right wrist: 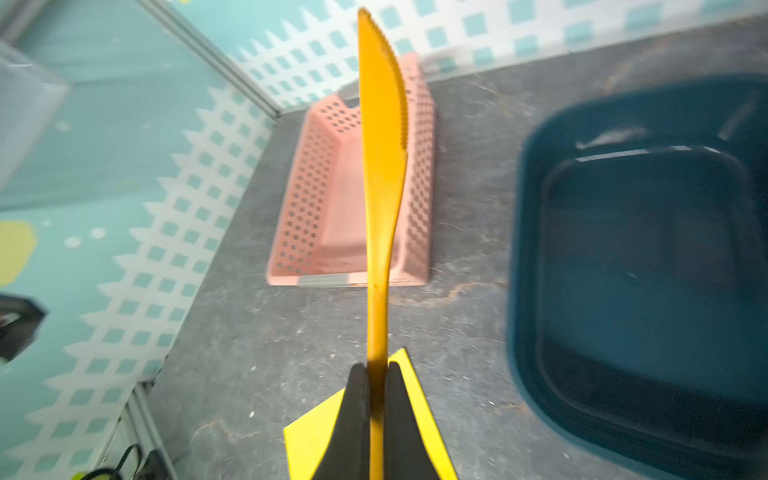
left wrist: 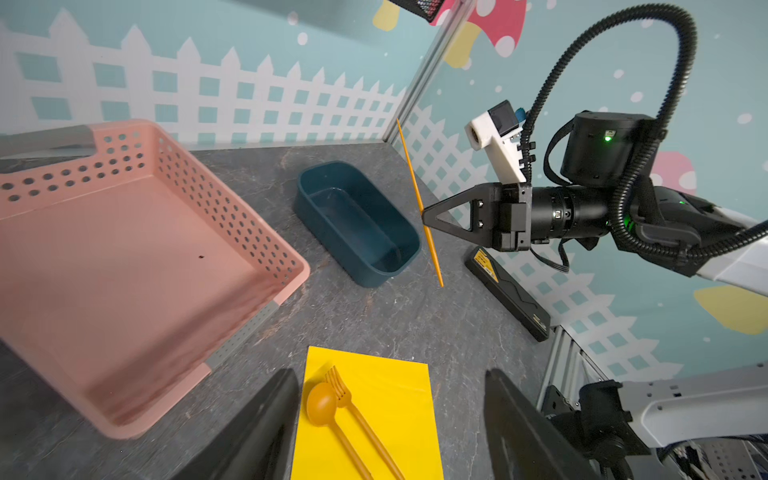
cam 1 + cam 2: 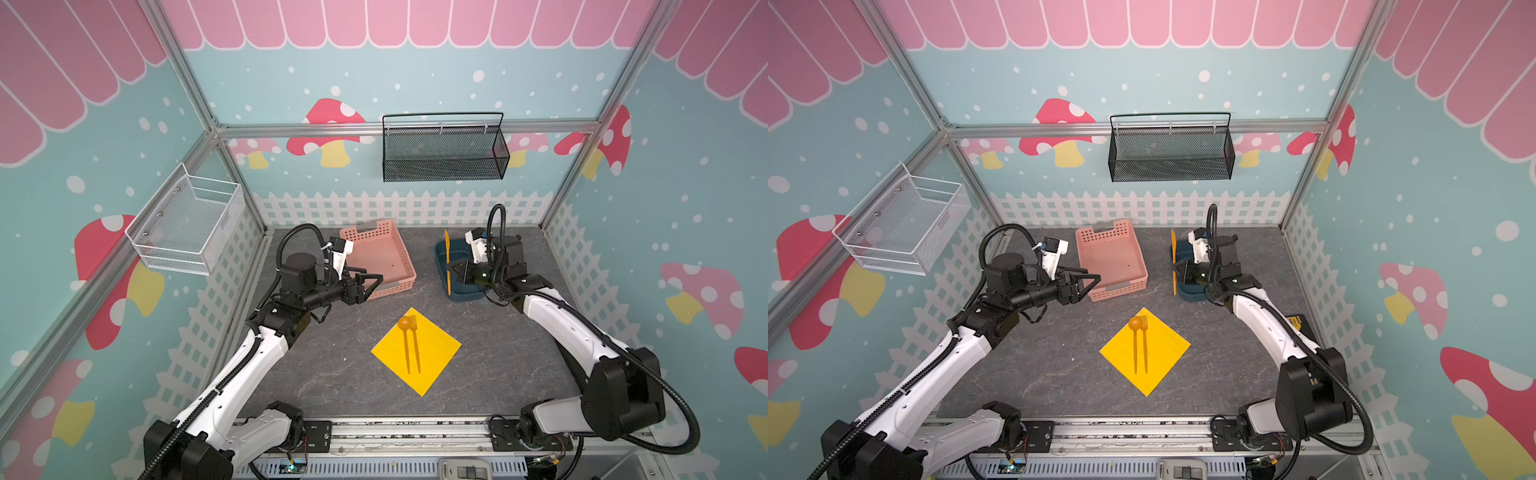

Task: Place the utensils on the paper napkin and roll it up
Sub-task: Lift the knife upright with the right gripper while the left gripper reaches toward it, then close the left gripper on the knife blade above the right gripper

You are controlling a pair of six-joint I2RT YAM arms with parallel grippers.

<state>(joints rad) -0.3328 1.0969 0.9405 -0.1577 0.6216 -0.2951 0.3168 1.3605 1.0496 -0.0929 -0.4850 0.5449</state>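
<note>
The grey bench (image 3: 332, 382) fills the lower middle of both top views. It is bounded by fence-printed walls (image 3: 374, 208) at left, top and right, and by a metal rail (image 3: 395, 432) along the bottom. The pink basket (image 3: 368, 232) sits at upper centre-left and the dark blue tub (image 3: 467, 294) at upper centre-right, with a strip of bare bench between them. Below that gap the paper napkin (image 3: 436, 349) lies flat as a diamond, its corners pointing up, down, left and right. Bare bench surrounds it on all sides, and its right half is uncovered.

The left hand (image 3: 374, 277) hovers by the basket's lower left corner, fingers spread and holding nothing. The right hand (image 3: 452, 266) is clamped on the knife (image 3: 446, 245) over the tub's left edge, well apart from the napkin. The knife's long axis runs up-down the frame, blade end uppermost, gripped somewhat below its middle.

On the napkin's left half the spoon (image 3: 404, 323) and fork (image 3: 416, 347) lie parallel, spoon on the left. Bowl and tines point toward the upper corner and the handles toward the lower one, with the heads just beside each other.
</note>
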